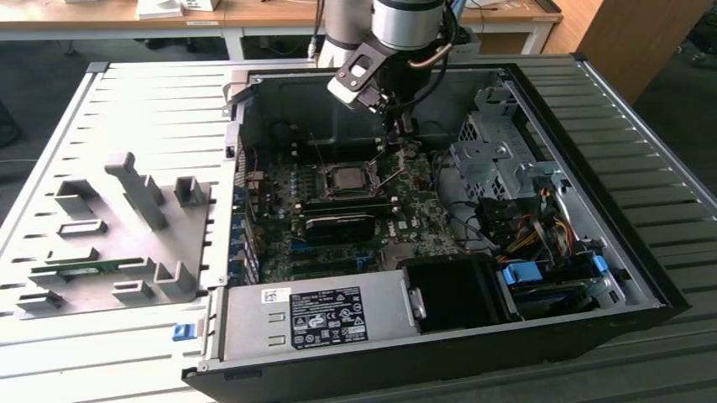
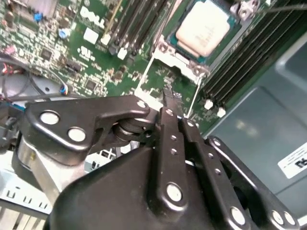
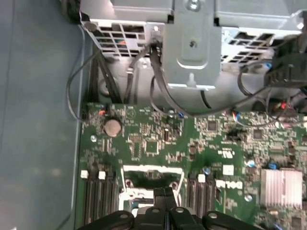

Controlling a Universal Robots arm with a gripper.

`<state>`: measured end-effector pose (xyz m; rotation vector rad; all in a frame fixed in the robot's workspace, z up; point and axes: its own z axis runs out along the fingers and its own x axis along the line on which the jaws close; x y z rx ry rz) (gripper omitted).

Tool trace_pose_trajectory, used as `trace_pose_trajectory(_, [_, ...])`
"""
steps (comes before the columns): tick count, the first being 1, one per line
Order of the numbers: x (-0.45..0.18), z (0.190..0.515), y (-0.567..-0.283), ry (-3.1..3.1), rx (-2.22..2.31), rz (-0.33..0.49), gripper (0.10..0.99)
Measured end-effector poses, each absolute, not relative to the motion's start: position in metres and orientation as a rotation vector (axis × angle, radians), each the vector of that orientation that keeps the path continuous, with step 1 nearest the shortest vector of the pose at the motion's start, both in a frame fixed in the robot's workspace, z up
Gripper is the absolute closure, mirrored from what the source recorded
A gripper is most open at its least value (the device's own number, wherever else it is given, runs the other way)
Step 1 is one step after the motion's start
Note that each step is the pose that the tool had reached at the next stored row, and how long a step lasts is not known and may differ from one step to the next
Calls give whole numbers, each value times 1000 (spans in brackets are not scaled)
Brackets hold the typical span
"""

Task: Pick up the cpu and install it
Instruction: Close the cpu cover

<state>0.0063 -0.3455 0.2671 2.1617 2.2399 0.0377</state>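
- The cpu [image 2: 204, 28] is a small, flat, square chip with a dull, pale silver-grey metal top, rounded corners and a thin, darker, greenish rim.
- It lies inside the dark square metal-framed socket [image 2: 184, 60], metal top facing up.
- It sits level and square to the socket's frame, with its rim close to the frame on the sides that show.
- In the exterior view the cpu [image 1: 342, 177] is a light square in the middle of that socket.
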Motion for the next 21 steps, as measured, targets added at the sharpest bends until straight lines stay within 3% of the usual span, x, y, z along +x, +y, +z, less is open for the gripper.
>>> trace_pose_trajectory(21, [41, 256, -336, 2239, 2170, 34, 980])
